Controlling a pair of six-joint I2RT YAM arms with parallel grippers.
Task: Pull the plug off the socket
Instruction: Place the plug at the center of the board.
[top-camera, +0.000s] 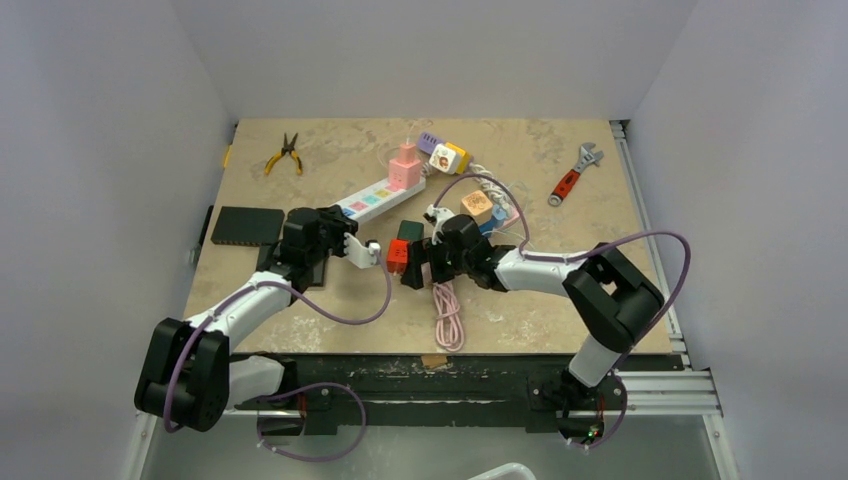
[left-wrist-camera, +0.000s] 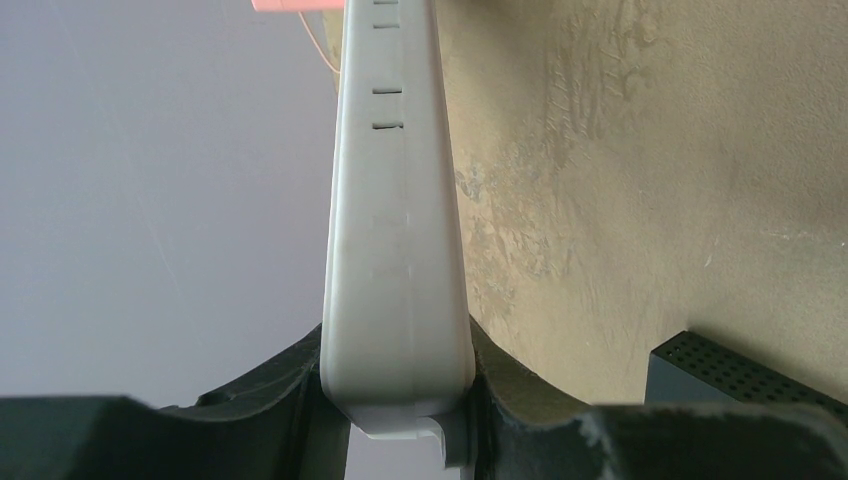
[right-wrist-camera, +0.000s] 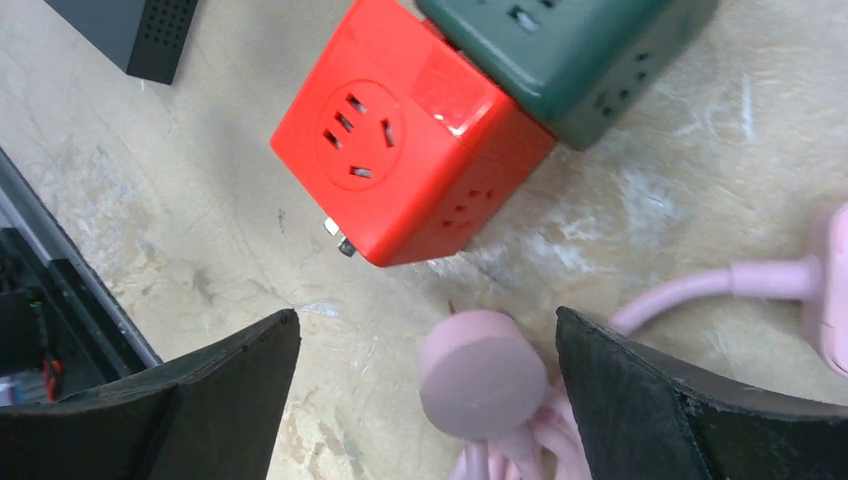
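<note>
A round pink plug (right-wrist-camera: 482, 375) lies loose on the tabletop (top-camera: 520, 322), in no socket, with its pink cable (top-camera: 447, 312) coiled toward the near edge. The right hand (right-wrist-camera: 425, 322) hovers directly over it, fingers spread wide on either side and holding nothing. Just beyond the plug sits a red cube adapter (right-wrist-camera: 400, 140), metal prongs showing at its lower edge, pressed against a green cube adapter (right-wrist-camera: 570, 50).

To the left, the left hand (top-camera: 352, 247) is clamped on the near end of the white power strip (top-camera: 375, 198). The strip runs diagonally away toward the back of the tabletop, where a pink adapter (top-camera: 405, 165) stands plugged into its far end.

The plug itself is slightly blurred in the wrist view. It appears to be the one the task names, though the red cube, also lying free with bare prongs, could be meant instead.

Either way the pull looks done, since both lie apart from the strip. What seems next is for the right hand to close on the plug. Pliers (top-camera: 284, 155) and a wrench lie well apart from the action, while a black box lies close by the left hand.
</note>
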